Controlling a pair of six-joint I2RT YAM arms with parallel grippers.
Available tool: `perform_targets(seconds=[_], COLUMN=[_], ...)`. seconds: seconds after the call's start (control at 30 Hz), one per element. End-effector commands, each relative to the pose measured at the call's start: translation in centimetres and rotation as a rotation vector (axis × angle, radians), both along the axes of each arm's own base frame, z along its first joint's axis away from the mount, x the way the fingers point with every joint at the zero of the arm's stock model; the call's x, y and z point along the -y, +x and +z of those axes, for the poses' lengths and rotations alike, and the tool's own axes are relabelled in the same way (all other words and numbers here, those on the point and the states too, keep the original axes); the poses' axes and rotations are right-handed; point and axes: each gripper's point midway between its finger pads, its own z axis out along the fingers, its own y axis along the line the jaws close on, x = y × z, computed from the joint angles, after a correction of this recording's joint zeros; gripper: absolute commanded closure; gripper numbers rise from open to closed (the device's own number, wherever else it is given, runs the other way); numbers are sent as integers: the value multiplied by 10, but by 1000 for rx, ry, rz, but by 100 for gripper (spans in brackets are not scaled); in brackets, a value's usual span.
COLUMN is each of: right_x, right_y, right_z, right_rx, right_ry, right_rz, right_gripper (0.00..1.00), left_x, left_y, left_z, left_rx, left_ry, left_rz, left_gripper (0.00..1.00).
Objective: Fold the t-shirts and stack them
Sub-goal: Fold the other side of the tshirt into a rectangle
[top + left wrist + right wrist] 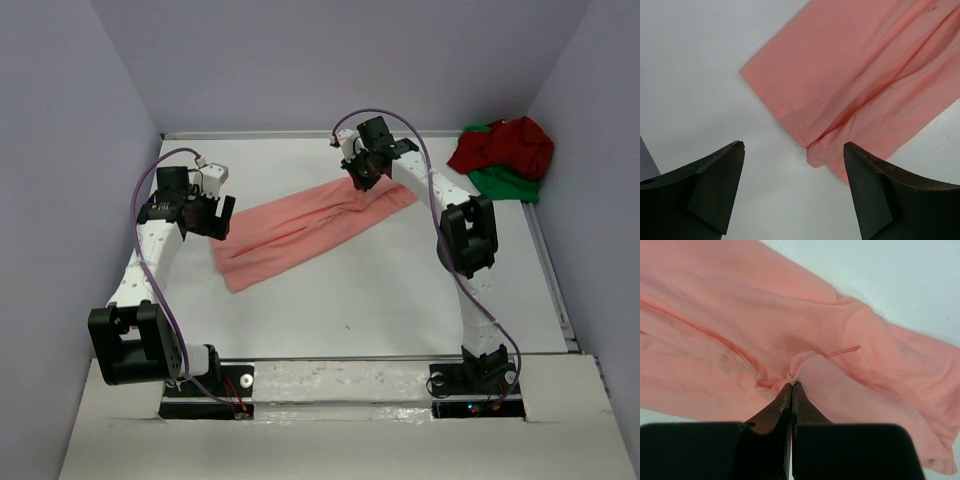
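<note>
Right gripper (791, 386) pinched fully closed on a small pucker of the salmon-pink t-shirt (310, 225) near its far end, probably to anchor or lift that end for a fold. Left gripper (794, 147) spread wide, holding nothing, poised over the shirt's near hem corner, which shows in the gap between its fingers. Shirt lies diagonally across the table (350, 310). Dark red t-shirt (505, 145) heaped on bright green t-shirt (512, 184) in the far-right corner, well apart.

Bright, even, diffuse light fills all three views. The white counter (330, 290) carries only faint, soft-edged shadows. The overhead view is sharp; in the right wrist view the salmon-pink t-shirt (740, 305) looks slightly soft, its folds gently shaded.
</note>
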Motion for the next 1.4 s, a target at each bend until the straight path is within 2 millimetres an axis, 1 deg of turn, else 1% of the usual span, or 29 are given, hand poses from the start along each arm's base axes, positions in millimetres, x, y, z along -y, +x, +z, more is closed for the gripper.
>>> perform_targets(seconds=[0.0,0.07,0.1,0.13,0.17,0.2,0.27,0.37,0.4,0.47,0.53,0.67,0.7,0.83,0.97,1.17,1.2,1.23,1.3,1.33,1.37], right_x=[-10,-12,-5,-3,4,-8,-5,-5,-2,-6,-8,-8,-10,-8,-5,5,8,10,17,27,30], right_y=[11,11,17,21,25,17,18,16,17,10,2,-10,-15,-25,-25,-13,-11,-5,2,8,16], right_z=[73,74,75,81,81,84,82,73,74,72,66,56,55,44,31,22,20,21,21,18,20], right_rx=[110,107,117,119,96,52,35,9,-11,-45,-80,-135,-148,-205,-219,-188,-176,-153,-119,-93,-56], right_ry=[172,182,180,204,238,303,306,299,324,343,336,320,323,310,284,228,209,200,173,129,119], right_rz=[-10,-14,-36,-59,-76,-39,-43,-46,-56,-33,3,45,78,88,79,29,15,0,-32,-87,-105], right_gripper=[100,100,100,100,100,100,100,100,100,100,100,100,100,100,100,100,95,80,72,67,60], left_x=[2,2,2,2,2,2,2,2,2,2,2,3,3,3,3,3,3,3,3,2,2], left_y=[-2,-2,-2,-2,-2,-3,-3,-2,-2,-2,-1,-1,-1,-2,-2,-2,-2,-2,-2,-2,-2], left_z=[8,9,9,10,9,9,9,9,9,10,9,9,9,8,8,7,7,8,8,7,8], left_rx=[21,23,23,25,23,23,23,22,21,21,21,18,18,17,17,14,15,17,17,15,17], left_ry=[-4,-5,-4,-4,-3,-4,-4,-4,-5,-4,-6,-7,-7,-7,-6,-8,-6,-6,-6,-5,-5], left_rz=[-12,-13,-12,-12,-11,-12,-10,-12,-11,-12,-12,-11,-13,-13,-12,-13,-12,-12,-12,-11,-11], left_gripper=[10,10,10,10,10,10,10,10,10,10,10,10,10,10,10,10,10,10,10,10,10])
